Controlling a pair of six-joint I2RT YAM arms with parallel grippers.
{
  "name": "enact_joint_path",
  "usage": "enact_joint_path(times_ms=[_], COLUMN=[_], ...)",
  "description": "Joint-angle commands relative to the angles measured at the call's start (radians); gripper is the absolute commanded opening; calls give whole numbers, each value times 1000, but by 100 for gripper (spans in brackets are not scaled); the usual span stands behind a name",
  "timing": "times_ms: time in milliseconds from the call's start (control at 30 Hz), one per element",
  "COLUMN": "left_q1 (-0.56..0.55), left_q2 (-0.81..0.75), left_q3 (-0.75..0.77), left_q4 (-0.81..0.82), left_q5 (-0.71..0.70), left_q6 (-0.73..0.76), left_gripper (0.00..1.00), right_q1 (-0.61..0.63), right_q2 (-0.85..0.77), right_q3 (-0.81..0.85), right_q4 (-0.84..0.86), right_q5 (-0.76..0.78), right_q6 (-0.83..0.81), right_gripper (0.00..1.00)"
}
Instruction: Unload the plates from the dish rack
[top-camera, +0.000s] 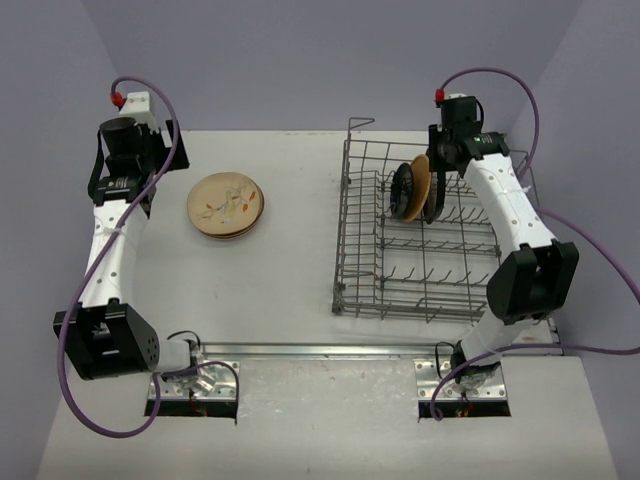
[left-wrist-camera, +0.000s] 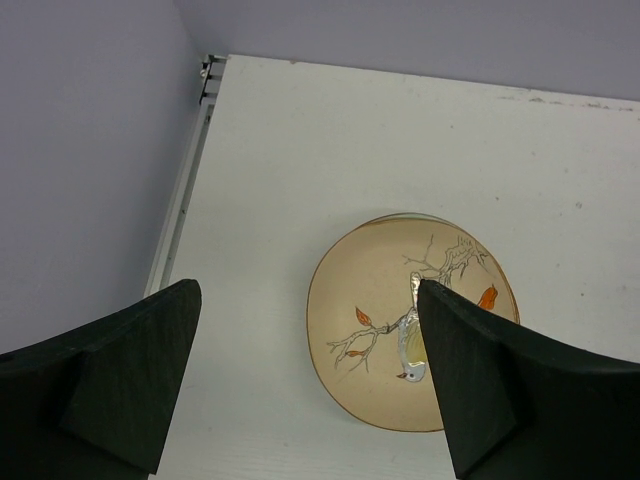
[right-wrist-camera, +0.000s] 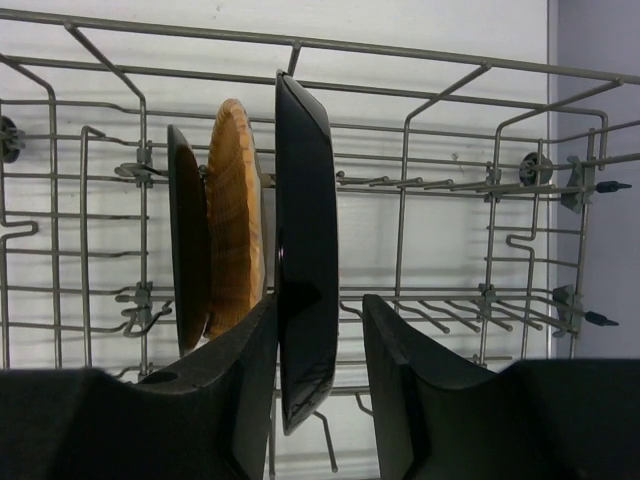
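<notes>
The black plate (right-wrist-camera: 305, 230) stands on edge in the rack (top-camera: 440, 270), nearest the right gripper (right-wrist-camera: 320, 305). A tan plate (right-wrist-camera: 235, 220) stands just beside it, and a dark plate (right-wrist-camera: 188, 240) stands on the tan one's far side. All three are upright near the back of the rack.

The right gripper's fingers (right-wrist-camera: 220, 400) straddle the black plate's upper rim with the jaws apart. One finger looks to be against the plate. The other shows a clear gap, so nothing is clamped yet.

Across the table (top-camera: 290, 270), well away from the rack, a stack (top-camera: 226, 205) of plates lies flat. The left gripper (left-wrist-camera: 308, 290) hangs over it, spread wide and holding nothing.

From where I stand, the worry is the squeeze. If only one finger is already touching, closing could push the black plate sideways into the tan one and rattle or tip its neighbours. The plate looks glossy and the grip is on a thin rim, so it might swivel or slide out once lifted. The tines (right-wrist-camera: 325, 440) below could also catch the edge if the plate comes out at a slant rather than straight up. That would jerk the rack or pull the plate loose.
</notes>
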Motion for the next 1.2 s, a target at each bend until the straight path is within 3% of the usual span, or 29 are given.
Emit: enact_joint_path(times_ms=[0, 500, 667, 833, 1167], left_q1=[4, 5, 4, 5, 4], left_q2=[-17, -25, -25, -23, -13], left_q3=[11, -2, -6, -2, 5], left_q4=[36, 42, 42, 42, 45], left_q5=[-9, -9, -6, -12, -12], left_q6=[4, 6, 4, 6, -8], left_gripper=[88, 88, 89, 89, 90], right_q1=[1, 0, 1, 1, 1], right_q2=[29, 143, 179, 200, 153], right_q3=[-13, 17, 40, 93, 223], right_q4=[55, 22, 22, -29, -109], right_q5=[100, 104, 90, 72, 103], right_q6=[-22, 21, 31, 45, 29], right_gripper=[38, 33, 24, 0, 0])
